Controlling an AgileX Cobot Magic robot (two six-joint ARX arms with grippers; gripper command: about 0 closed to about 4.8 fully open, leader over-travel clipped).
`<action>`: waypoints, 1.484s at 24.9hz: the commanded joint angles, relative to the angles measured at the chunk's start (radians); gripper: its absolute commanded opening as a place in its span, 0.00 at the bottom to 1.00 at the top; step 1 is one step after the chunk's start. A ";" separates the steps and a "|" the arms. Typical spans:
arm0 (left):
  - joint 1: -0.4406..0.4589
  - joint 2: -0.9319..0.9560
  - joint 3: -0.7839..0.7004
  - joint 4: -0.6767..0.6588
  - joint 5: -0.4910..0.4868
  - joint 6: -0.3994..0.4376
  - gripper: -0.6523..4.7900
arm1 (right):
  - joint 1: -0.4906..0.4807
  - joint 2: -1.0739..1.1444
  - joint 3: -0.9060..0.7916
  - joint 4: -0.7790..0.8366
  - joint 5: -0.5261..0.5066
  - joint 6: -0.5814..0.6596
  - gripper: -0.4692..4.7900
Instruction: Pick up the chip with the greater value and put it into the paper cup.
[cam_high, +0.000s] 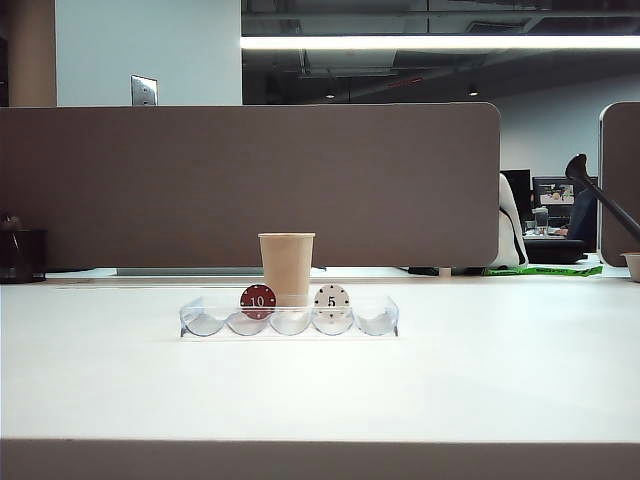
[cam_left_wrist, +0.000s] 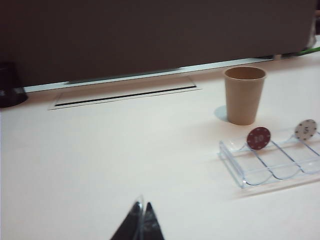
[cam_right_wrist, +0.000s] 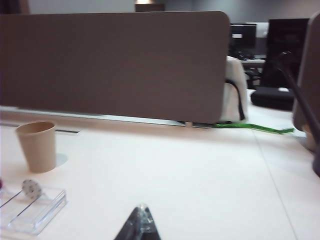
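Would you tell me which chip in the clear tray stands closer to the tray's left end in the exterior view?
The red "10" chip; the white "5" chip stands further right in the clear tray.

Left gripper (cam_left_wrist: 142, 220): fingertips pressed together into a closed point, holding nothing, raised clear of the surface. Right gripper (cam_right_wrist: 141, 220): fingertips likewise meet in a closed point, empty, raised. Neither arm appears in the exterior view.
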 joint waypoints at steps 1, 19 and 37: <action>0.001 0.001 0.003 0.013 -0.007 0.004 0.11 | 0.000 -0.001 -0.002 0.023 -0.032 -0.027 0.09; 0.355 0.001 0.003 0.132 0.373 -0.151 0.11 | -0.005 -0.001 -0.002 -0.066 0.040 0.004 0.09; 0.282 0.001 0.003 0.128 0.191 -0.156 0.11 | -0.005 -0.001 -0.002 -0.050 0.065 0.003 0.09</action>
